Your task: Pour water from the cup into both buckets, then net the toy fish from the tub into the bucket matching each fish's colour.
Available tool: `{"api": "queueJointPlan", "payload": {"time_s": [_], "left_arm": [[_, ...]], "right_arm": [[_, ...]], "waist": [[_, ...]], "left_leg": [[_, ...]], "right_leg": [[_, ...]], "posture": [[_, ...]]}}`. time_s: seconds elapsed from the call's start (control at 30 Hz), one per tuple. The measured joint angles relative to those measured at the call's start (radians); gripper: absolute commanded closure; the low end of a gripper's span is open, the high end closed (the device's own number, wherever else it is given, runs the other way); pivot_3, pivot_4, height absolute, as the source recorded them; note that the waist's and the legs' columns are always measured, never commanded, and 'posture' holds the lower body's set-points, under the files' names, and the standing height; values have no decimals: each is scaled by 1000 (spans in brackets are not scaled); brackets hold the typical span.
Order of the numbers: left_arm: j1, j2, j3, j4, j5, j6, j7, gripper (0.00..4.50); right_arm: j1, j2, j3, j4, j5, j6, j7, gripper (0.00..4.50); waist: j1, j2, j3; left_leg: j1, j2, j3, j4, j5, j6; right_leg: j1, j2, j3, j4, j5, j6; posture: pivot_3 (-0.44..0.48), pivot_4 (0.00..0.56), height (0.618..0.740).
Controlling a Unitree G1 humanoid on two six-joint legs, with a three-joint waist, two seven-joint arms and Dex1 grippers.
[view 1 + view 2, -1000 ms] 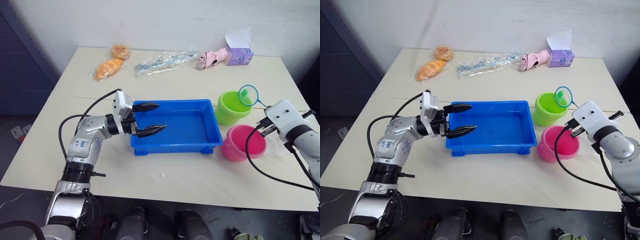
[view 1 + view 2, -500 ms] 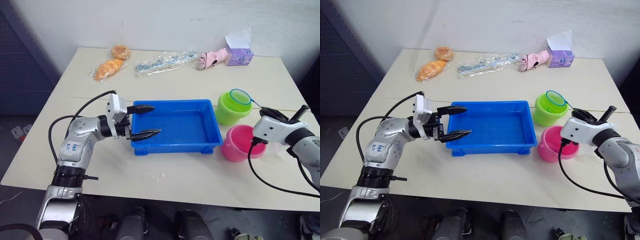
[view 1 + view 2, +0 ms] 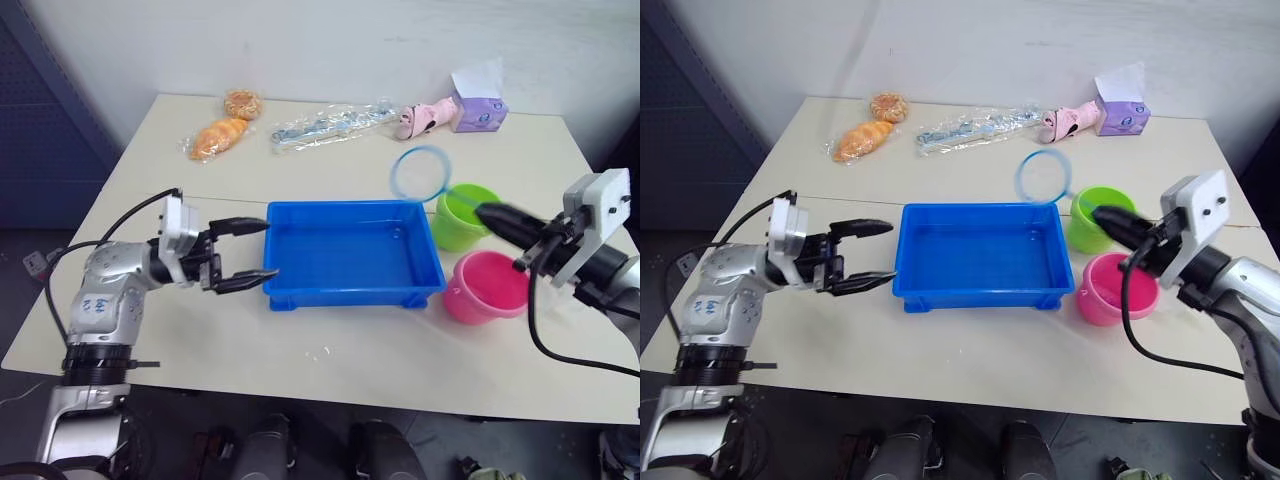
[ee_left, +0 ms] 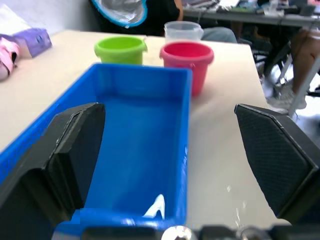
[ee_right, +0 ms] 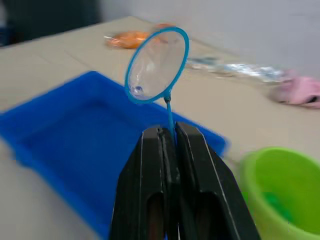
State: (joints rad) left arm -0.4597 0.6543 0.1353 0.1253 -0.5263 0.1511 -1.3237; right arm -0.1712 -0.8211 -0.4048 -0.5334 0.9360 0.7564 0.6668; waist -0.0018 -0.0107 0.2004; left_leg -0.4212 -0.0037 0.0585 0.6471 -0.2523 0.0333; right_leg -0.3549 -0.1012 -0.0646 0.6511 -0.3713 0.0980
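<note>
Your right gripper (image 3: 1110, 225) jaws pinch the net (image 3: 1043, 177) handle, hoop out ahead over the tub (image 3: 980, 255) far rim; left gripper (image 3: 868, 256) jaws gape beside the tub.

Pretty even, bright indoor light from overhead, so shadows on the table (image 3: 330, 340) are soft and short. A bit of glare at 12 o'clock on the crinkly plastic bag (image 3: 330, 122). The right wrist view is smeary: the tub (image 5: 65, 145) and green bucket (image 5: 280, 185) look blurred. In the left wrist view, the close-up fingers (image 4: 65, 150) are soft.
</note>
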Motion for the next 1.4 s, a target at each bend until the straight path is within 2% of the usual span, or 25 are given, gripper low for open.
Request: {"api": "queueJointPlan", "payload": {"time_s": [0.1,0.23,0.4,0.53,0.7,0.87,0.93,0.97,1.07,1.13,1.2,1.4], "left_arm": [[77,71,-2,-102,0,-35,-97,39],[202,123,4,-214,-32,-32,-162,39],[377,154,-7,-279,-24,-74,-177,39],[400,152,-48,-289,4,-109,-175,39],[383,150,-70,-314,4,-97,-150,39],[378,151,-70,-314,4,-81,-127,39],[378,158,-71,-314,4,-78,-129,0],[378,166,-70,-313,4,-77,-130,0],[374,184,-68,-308,4,-74,-130,0],[369,185,-67,-307,2,-63,-127,0],[363,187,-53,-292,-1,-41,-112,0],[369,207,-4,-173,47,-86,-94,0]], "right_arm": [[75,-37,37,-66,79,63,62,4500],[137,-78,171,-103,59,105,111,4500],[145,2,423,-82,-77,108,75,4500],[119,80,613,29,-250,36,77,4500],[28,227,678,196,-369,-66,72,4500],[18,277,709,313,-453,-169,115,4500],[21,275,708,327,-466,-197,151,3648],[26,272,708,333,-473,-213,169,3405],[43,253,708,340,-494,-258,213,1766],[55,231,691,331,-498,-282,236,991],[102,172,635,283,-497,-305,255,26],[330,40,390,68,-455,-365,297,26]], "waist": [[0,0,0],[-4,0,0],[-18,0,0],[-20,0,0],[-27,0,-1],[-25,0,-1],[-25,0,-1],[-25,0,-1],[-25,0,-1],[-25,0,-1],[-23,0,0],[-17,0,0]], "left_leg": [[0,-1,0,0,-2,2],[1,-1,0,0,-3,3],[1,-1,0,-2,-3,3],[0,-1,0,-1,-4,3],[1,-1,0,-1,-4,1],[1,-2,1,-1,-4,1],[1,-2,1,-1,-4,1],[1,-2,1,-1,-4,1],[1,-2,1,-1,-4,1],[1,-2,1,-1,-4,2],[1,-2,1,-1,-4,2],[1,-2,1,-1,-4,1]], "right_leg": [[1,-1,0,-6,0,0],[2,-3,0,-8,0,0],[1,-3,0,-7,0,0],[0,-4,0,-7,0,0],[-1,-3,0,-5,1,-1],[-1,-3,0,-4,1,-1],[-1,-3,0,-4,1,-1],[-1,-3,0,-4,1,-1],[-1,-3,0,-4,1,-1],[-1,-3,0,-4,1,-1],[-1,-3,0,-4,1,-1],[0,-3,-1,-5,1,-1]], "posture": [[0,150,740],[0,150,740],[0,150,740],[0,150,740],[0,150,740],[0,150,740],[0,150,740],[0,150,740],[0,150,740],[0,150,740],[0,150,740],[0,150,740]]}}
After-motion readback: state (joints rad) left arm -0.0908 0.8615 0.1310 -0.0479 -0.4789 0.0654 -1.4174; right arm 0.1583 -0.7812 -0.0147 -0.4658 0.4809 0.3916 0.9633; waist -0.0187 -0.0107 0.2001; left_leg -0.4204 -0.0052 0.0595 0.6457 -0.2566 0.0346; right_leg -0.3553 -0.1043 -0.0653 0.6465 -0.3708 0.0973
